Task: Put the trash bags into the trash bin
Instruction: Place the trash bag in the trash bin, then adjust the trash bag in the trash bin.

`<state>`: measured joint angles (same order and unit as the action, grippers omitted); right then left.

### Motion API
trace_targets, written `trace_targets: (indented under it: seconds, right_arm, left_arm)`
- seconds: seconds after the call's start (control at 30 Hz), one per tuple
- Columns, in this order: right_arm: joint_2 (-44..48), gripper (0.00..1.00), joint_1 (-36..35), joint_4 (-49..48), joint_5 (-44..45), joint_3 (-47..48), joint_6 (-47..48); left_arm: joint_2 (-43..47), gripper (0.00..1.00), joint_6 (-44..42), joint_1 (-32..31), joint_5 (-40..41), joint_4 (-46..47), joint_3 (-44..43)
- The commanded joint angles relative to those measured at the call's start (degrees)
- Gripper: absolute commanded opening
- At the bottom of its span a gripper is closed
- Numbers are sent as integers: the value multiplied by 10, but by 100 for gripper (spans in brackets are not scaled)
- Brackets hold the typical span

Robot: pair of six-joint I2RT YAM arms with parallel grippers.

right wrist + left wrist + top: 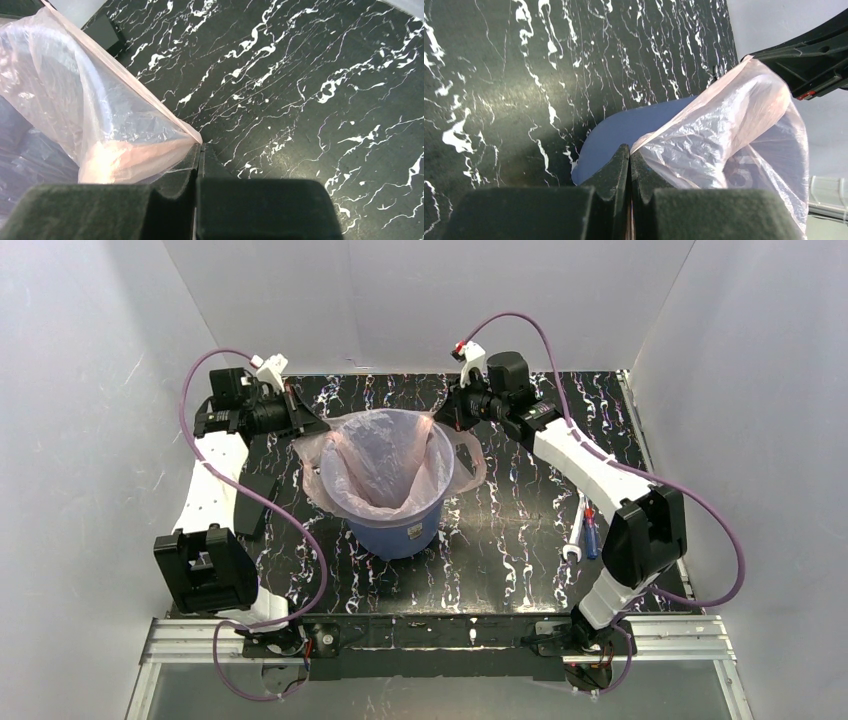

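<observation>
Top external view: pale-pink bag [385,465] sunk into the blue bucket [402,532] at mid worktop [520,540], mouth folded wide over the rim. Gripped at the bucket's far-left side by the left pincer [630,156], pressed together on the film. Gripped likewise at the far-right side by the right pincer [200,149]. Long axis of the stretched mouth left to right, running from one pincer to the other, each equally near its own edge. Probably next: letting go of both held edges, then backing away.
</observation>
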<state>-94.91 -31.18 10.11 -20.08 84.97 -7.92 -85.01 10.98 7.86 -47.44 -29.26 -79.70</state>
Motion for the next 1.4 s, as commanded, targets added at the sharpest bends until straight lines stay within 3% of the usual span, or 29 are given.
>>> trace_targets:
  seconds: [0.0, 0.07, 0.1, 0.2, 0.27, 0.33, 0.47, 0.6, 0.73, 0.93, 1.13, 1.37]
  right_arm:
    - [-4, 4, 6, 13, -15, 32, -7]
    - [6, 6, 6, 15, -11, 15, -7]
    - [13, 10, 6, 10, -13, 2, -7]
    - [33, 24, 6, 7, -7, -21, -11]
    - [45, 32, 7, 22, 25, -24, -14]
    - [59, 39, 9, 44, 77, -22, -18]
    - [98, 65, 23, 55, 147, -22, -38]
    - [133, 76, 35, 55, 129, -28, -48]
    - [175, 78, 45, 67, 142, -46, -74]
    - [287, 78, 47, 32, 183, -158, -149]
    - [398, 78, 47, 14, 197, -269, -221]
    - [459, 77, 47, 11, 235, -331, -300]
  left_arm:
    - [9, 0, 2, 6, -6, -5, 30]
    - [16, 2, -6, 7, -4, -14, 45]
    - [21, 8, -6, 7, -6, -14, 55]
    - [38, 6, -8, 7, -5, -10, 83]
    - [51, 18, -11, 9, 6, -15, 93]
    - [64, 22, -18, 11, 23, -29, 96]
    - [109, 51, 0, 26, 62, -24, 96]
    - [135, 76, 19, 51, 65, -36, 73]
    - [161, 86, 19, 62, 62, -59, 73]
    - [263, 98, 47, 77, 99, -53, 136]
    - [352, 98, 71, 82, 144, -85, 170]
    - [430, 98, 108, 83, 208, -106, 196]
